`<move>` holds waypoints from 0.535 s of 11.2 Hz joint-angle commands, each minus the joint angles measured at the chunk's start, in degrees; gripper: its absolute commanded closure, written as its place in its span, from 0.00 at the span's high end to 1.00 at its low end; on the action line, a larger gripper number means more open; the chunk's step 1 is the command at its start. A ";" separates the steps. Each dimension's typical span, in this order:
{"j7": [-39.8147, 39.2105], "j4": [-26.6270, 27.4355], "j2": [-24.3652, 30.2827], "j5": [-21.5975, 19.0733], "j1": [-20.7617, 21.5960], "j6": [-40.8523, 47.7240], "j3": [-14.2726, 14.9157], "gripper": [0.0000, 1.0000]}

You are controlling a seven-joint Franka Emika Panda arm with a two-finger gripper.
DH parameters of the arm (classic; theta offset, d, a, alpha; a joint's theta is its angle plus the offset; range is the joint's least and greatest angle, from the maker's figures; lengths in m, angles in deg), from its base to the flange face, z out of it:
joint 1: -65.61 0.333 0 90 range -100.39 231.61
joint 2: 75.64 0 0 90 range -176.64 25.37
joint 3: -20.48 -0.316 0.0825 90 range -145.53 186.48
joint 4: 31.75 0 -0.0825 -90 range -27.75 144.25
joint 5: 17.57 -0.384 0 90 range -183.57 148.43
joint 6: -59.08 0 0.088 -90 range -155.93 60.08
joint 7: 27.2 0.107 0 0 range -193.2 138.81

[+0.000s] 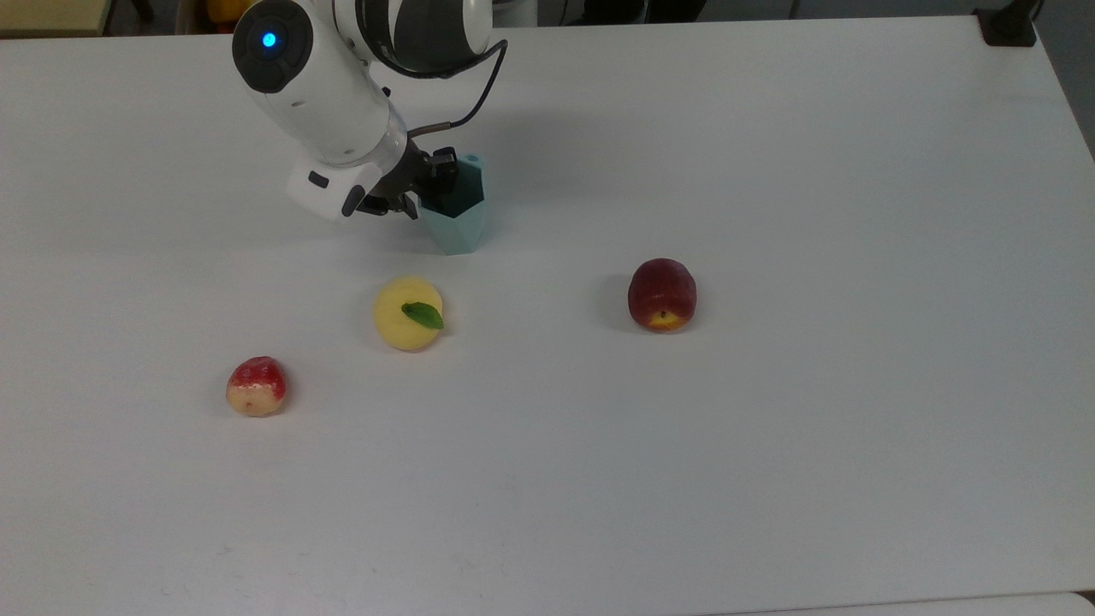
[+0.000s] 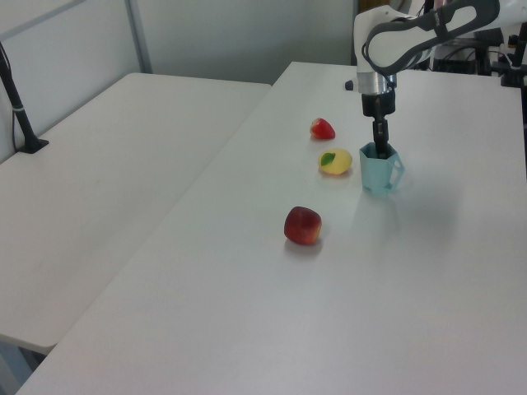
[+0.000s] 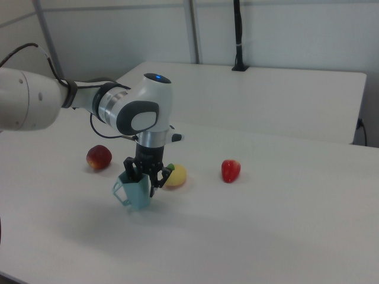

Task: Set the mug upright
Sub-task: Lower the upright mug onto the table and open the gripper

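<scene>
Lab (white worktables (image 2: 123, 148), partitions (image 3: 284, 29))
</scene>
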 commanded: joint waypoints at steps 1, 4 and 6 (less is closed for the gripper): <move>-0.48 0.50 1.67 -0.38 0.74 -0.45 0.38 1.00; 3.98 -0.90 5.10 -0.47 1.18 -0.10 -0.32 1.00; 10.56 -2.58 7.55 -0.47 2.32 2.09 -0.41 1.00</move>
